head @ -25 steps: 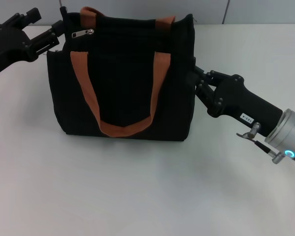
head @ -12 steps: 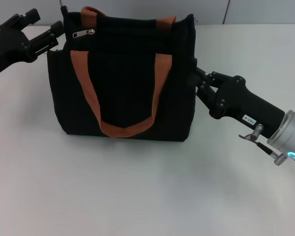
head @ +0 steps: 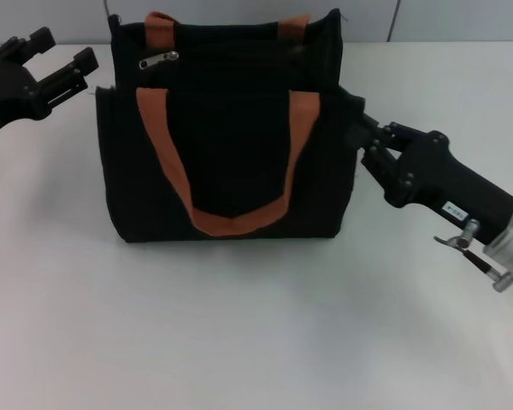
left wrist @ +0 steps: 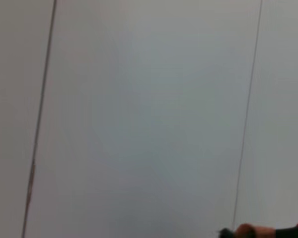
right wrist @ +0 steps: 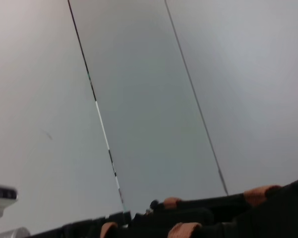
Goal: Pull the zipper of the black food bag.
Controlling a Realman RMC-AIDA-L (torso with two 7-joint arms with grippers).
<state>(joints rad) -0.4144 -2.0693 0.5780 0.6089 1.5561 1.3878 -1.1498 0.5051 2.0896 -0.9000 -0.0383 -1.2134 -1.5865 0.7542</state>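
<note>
The black food bag [head: 227, 128] stands upright on the white table with one orange-brown handle [head: 239, 218] hanging down its front. The silver zipper pull [head: 158, 60] lies at the left end of the bag's upper edge. My left gripper [head: 62, 49] is open at the far left, level with the bag's top and a short gap away from its left corner. My right gripper [head: 356, 128] is pressed on the bag's right side edge and looks shut on the fabric; its fingertips are partly hidden. The right wrist view shows the bag's top edge [right wrist: 268, 218].
The white table [head: 239, 333] stretches in front of the bag and to both sides. A grey panelled wall [right wrist: 139, 99] rises just behind the bag. The left wrist view shows mostly wall, with a bit of orange strap [left wrist: 246, 231] at its edge.
The bag and my right gripper have shifted to the right together. My left gripper has drawn back to the left, away from the bag's upper left corner.
</note>
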